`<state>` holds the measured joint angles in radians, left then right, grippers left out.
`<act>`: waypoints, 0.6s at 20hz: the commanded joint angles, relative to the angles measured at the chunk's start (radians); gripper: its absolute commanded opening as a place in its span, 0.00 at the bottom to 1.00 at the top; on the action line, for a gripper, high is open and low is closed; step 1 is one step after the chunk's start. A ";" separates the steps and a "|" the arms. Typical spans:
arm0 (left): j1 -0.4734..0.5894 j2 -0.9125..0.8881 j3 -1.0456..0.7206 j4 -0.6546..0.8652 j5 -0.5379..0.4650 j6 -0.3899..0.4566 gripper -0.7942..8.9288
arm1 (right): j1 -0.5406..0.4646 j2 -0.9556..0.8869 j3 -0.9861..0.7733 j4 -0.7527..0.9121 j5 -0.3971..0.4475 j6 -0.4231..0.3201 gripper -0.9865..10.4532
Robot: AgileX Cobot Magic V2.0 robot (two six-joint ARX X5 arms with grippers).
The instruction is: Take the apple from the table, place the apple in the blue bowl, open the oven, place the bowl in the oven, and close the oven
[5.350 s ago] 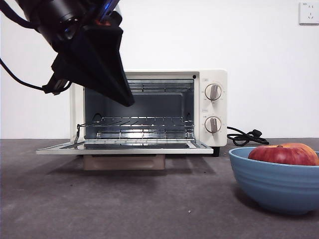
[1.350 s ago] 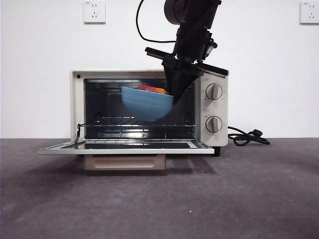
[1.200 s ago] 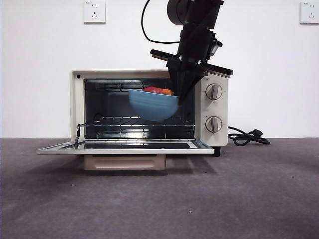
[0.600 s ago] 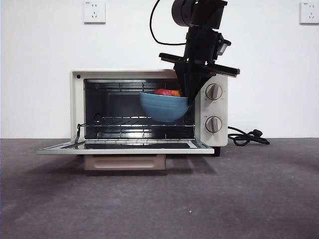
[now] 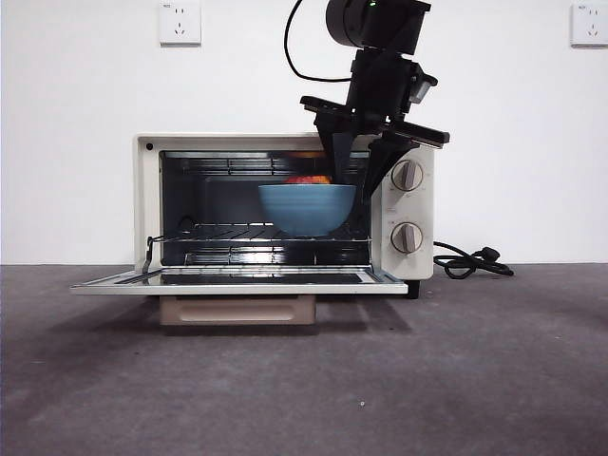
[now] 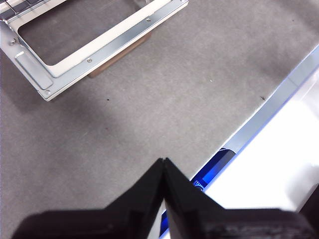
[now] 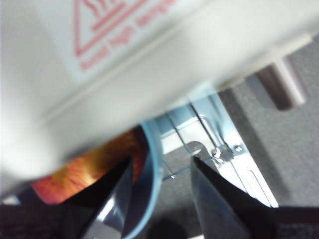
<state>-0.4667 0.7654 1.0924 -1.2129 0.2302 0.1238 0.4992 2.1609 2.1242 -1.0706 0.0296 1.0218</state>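
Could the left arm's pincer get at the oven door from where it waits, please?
Probably yes: the left pincer hangs shut over bare table, with the open oven door lying flat nearby and nothing between them.

The right gripper's (image 7: 159, 172) black jaws straddle the medium-blue bowl's (image 7: 151, 169) rim without touching. The red-orange apple (image 7: 87, 167) lies inside, in the cream-white oven (image 7: 149, 59).

white wall socket (image 5: 180, 22) – wall, upper left | second socket (image 5: 589, 23) – wall, top right corner | plain white wall (image 5: 76, 142) – behind, bare
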 commanded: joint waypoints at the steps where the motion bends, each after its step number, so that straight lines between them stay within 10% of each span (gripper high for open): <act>1: 0.003 -0.004 -0.002 -0.002 0.005 0.010 0.08 | 0.005 0.008 0.001 -0.022 0.004 -0.004 0.26; 12: 0.004 -0.002 -0.002 0.017 0.004 -0.031 0.08 | 0.034 -0.108 0.011 -0.053 0.066 -0.221 0.25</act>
<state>-0.4667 0.7654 1.0924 -1.2034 0.2302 0.1070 0.5243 2.0567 2.1296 -1.1282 0.0902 0.8558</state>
